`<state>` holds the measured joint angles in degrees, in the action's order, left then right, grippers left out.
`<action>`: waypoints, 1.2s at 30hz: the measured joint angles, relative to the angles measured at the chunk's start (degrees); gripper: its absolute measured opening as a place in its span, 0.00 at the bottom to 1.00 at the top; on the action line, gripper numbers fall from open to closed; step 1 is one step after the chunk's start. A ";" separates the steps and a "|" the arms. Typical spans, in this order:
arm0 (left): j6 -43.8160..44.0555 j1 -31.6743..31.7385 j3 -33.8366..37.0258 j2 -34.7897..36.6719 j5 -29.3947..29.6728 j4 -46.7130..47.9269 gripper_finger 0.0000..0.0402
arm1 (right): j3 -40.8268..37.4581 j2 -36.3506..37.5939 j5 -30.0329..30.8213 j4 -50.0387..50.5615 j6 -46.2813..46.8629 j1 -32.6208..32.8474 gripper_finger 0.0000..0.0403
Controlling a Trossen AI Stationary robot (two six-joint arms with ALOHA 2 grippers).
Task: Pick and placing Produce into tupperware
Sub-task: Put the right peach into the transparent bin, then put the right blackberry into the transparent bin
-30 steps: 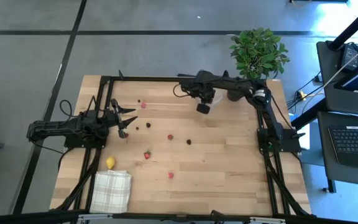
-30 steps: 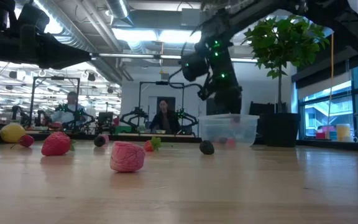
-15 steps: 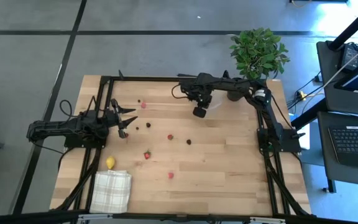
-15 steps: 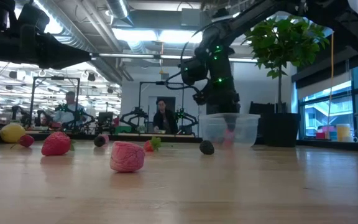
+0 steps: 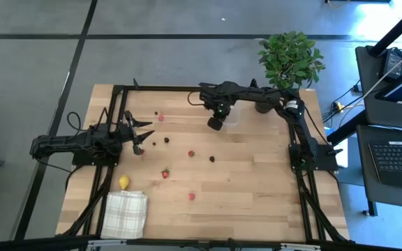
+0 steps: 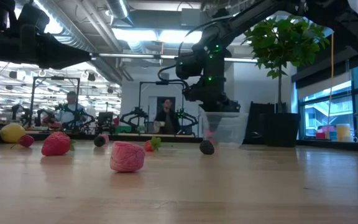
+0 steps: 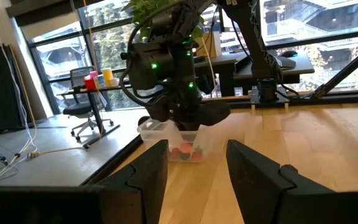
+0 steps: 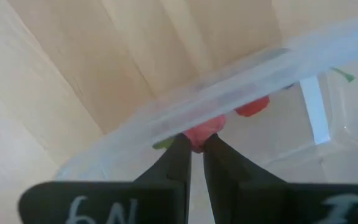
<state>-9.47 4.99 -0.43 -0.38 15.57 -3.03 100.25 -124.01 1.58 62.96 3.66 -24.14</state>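
Observation:
The tupperware (image 5: 232,113) is a clear box near the table's far edge, with red pieces inside (image 7: 185,151). My right gripper (image 5: 215,124) stands at its left side, shut on it. More produce is scattered mid-table: a red piece (image 5: 191,153), a dark berry (image 5: 212,158), a strawberry (image 5: 165,173), a pink piece (image 5: 192,196) and the lemon (image 5: 123,183). My left gripper (image 5: 139,136) waits open at the table's left, fingers apart in its wrist view (image 7: 197,180). My right gripper (image 8: 196,152) pinches the tupperware's wall just under its rim (image 8: 194,118), with the fingers (image 8: 179,158) nearly together. It comes from above, pointing down (image 6: 211,102). The box (image 6: 225,127) hangs low by the table; whether its bottom touches the wood cannot be told.
A black pot with a green plant (image 5: 289,59) stands at the far right corner, just behind the box. A white checked cloth (image 5: 125,213) lies at the near left. Small berries (image 5: 161,118) lie between the two grippers. Black frame rails (image 5: 117,90) run along the table's edges.
My right gripper has moved toward the table's left, staying shut, and has drawn the tupperware along with it, away from the plant pot. In the low view the box has shifted left and now looks slightly tilted.

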 joint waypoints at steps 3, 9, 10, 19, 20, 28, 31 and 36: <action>0.00 -0.01 -0.01 0.00 0.00 0.00 0.39 | 0.00 0.00 0.02 1.05 -0.95 0.00 0.09; 0.00 -0.01 -0.02 0.02 0.00 0.00 0.39 | 0.00 0.00 0.13 1.12 -2.69 0.00 0.09; 0.00 0.00 0.00 0.00 0.00 0.02 0.39 | 0.00 0.00 0.15 1.09 -2.67 0.00 0.09; 0.00 0.00 -0.02 0.02 0.00 0.02 0.39 | 0.00 0.00 0.22 0.77 -2.73 0.00 0.09; 0.00 -0.02 -0.02 0.02 0.00 0.02 0.39 | 0.00 0.00 0.24 0.77 -2.67 0.00 0.09; 0.00 0.00 -0.02 0.02 0.00 0.00 0.39 | 0.00 0.00 0.24 0.75 -2.80 0.00 0.23; 0.00 0.00 0.00 0.00 0.00 0.00 0.39 | 0.00 0.00 0.24 0.81 -2.69 0.00 0.30; -0.02 -0.02 -0.02 0.00 0.00 0.00 0.39 | 0.01 0.00 0.24 3.55 -2.51 0.00 0.40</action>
<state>-9.49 4.98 -0.45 -0.38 15.58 -3.03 100.26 -124.01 1.83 66.51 1.15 -24.14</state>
